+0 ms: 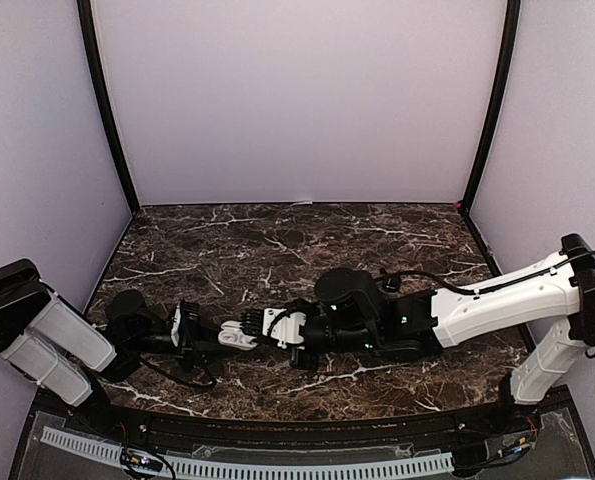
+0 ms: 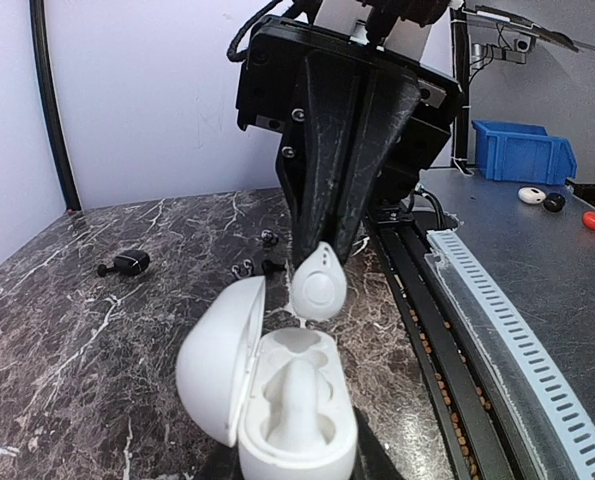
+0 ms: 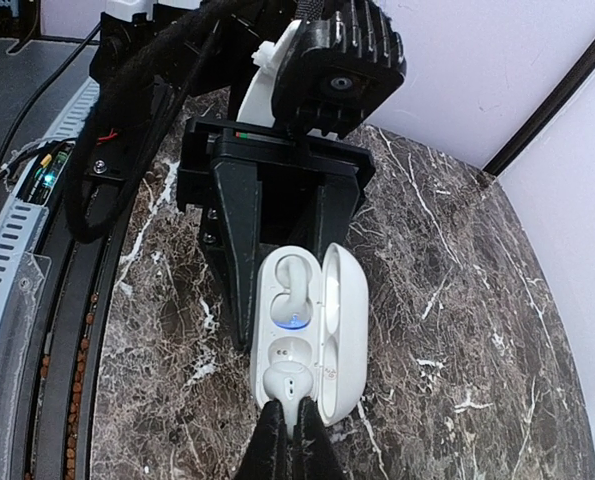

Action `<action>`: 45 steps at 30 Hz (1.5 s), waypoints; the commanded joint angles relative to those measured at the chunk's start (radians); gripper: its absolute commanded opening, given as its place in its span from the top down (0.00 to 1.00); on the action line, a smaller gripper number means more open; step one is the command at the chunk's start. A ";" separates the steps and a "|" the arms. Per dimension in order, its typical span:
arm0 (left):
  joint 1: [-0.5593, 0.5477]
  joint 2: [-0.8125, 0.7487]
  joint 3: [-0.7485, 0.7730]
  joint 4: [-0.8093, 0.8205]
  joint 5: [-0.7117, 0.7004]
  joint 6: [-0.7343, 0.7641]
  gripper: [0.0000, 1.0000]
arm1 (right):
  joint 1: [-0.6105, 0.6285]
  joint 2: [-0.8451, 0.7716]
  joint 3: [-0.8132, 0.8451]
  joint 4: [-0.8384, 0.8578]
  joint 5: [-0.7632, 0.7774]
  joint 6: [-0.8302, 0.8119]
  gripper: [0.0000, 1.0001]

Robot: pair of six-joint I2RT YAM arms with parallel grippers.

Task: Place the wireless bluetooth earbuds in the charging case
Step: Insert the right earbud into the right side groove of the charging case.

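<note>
Count: one marble table (image 1: 277,240), two grippers, one white charging case (image 2: 297,420), two white earbuds (image 2: 319,285), one dark earbud (image 2: 129,263).

Left gripper (image 1: 229,338): jaws partly open, clamped on the sides of the charging case. The case is held above the table with its lid swung open.

Right gripper (image 2: 325,252): jaws fully closed, pinching one white earbud at the tips. The earbud hangs directly over the case's open cavity; contact cannot be determined.

The dark earbud lies on the table, well apart from the case. A few small dark pieces (image 2: 267,240) lie beyond the case, too small to identify.
</note>
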 commanded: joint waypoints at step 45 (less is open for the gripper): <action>0.004 -0.015 0.022 -0.035 0.022 0.003 1.00 | 0.025 -0.063 -0.070 0.113 0.105 0.033 0.84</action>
